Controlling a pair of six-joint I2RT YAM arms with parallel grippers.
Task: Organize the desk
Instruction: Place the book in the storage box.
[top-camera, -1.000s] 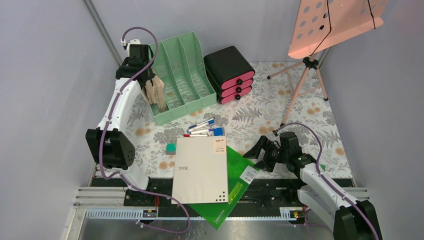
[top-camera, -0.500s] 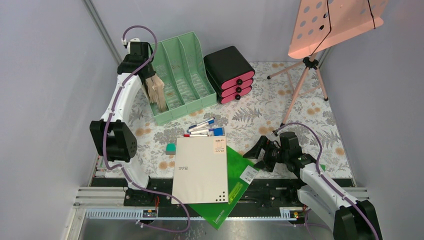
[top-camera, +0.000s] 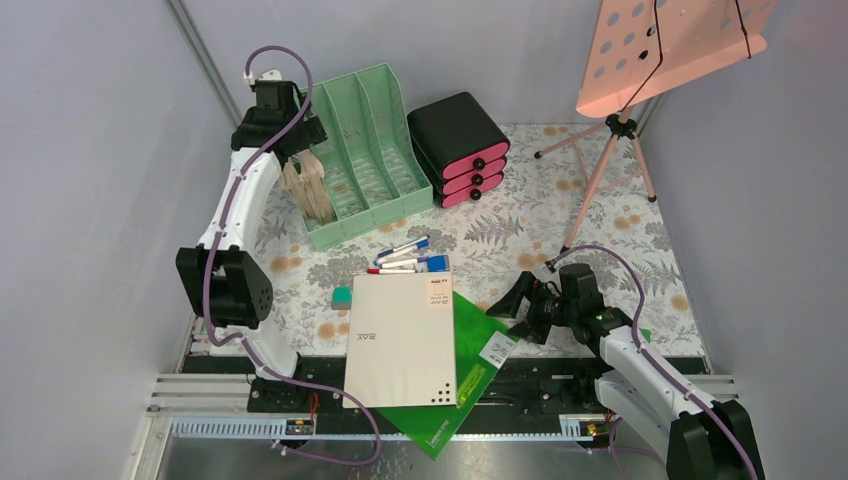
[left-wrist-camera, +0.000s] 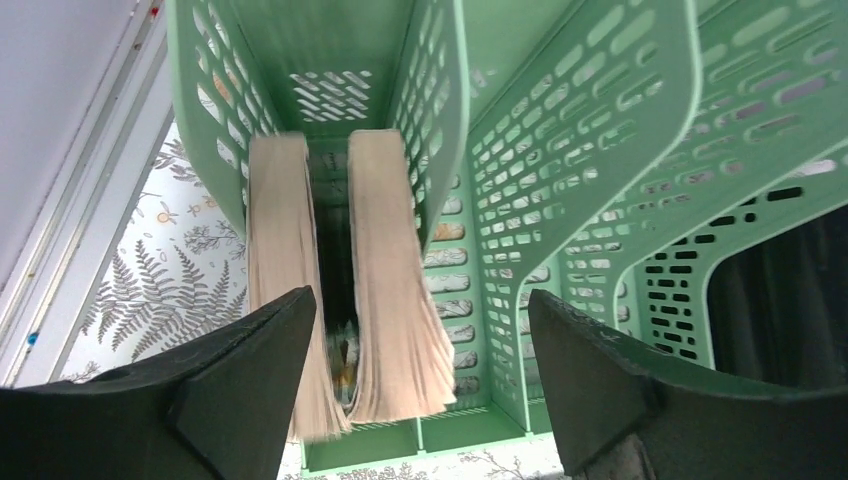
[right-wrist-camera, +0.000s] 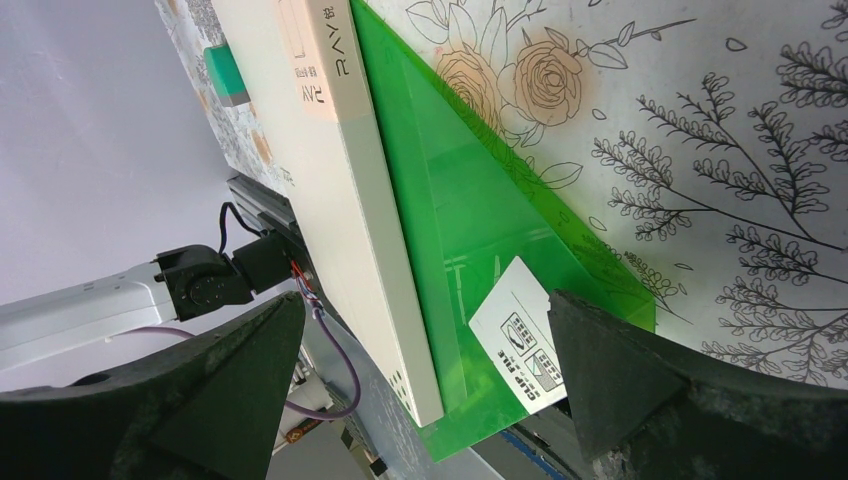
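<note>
The desk (top-camera: 610, 250) is covered by a pale cloth with ferns and flowers. My left gripper (top-camera: 292, 138) hangs open over the left slot of the mint-green file rack (top-camera: 375, 120). A beige book (top-camera: 310, 185) stands in that slot with its pages fanned apart. In the left wrist view the book (left-wrist-camera: 385, 290) sits below and between the jaws of the left gripper (left-wrist-camera: 420, 300), untouched. My right gripper (top-camera: 515, 300) rests low at the front right, open. In the right wrist view the right gripper (right-wrist-camera: 428, 300) faces a green clip file (right-wrist-camera: 470, 200) under a white book (right-wrist-camera: 340, 150).
Several pens (top-camera: 405, 258) lie behind the white book (top-camera: 400, 335), with a green eraser (top-camera: 342, 295) to its left. A black drawer box with pink fronts (top-camera: 458, 145) stands beside the rack. A pink music stand (top-camera: 670, 40) on tripod legs (top-camera: 600, 180) occupies the back right.
My left gripper has opened and let go of the beige book, which now fans out in the rack's left slot. The right arm has not moved.
</note>
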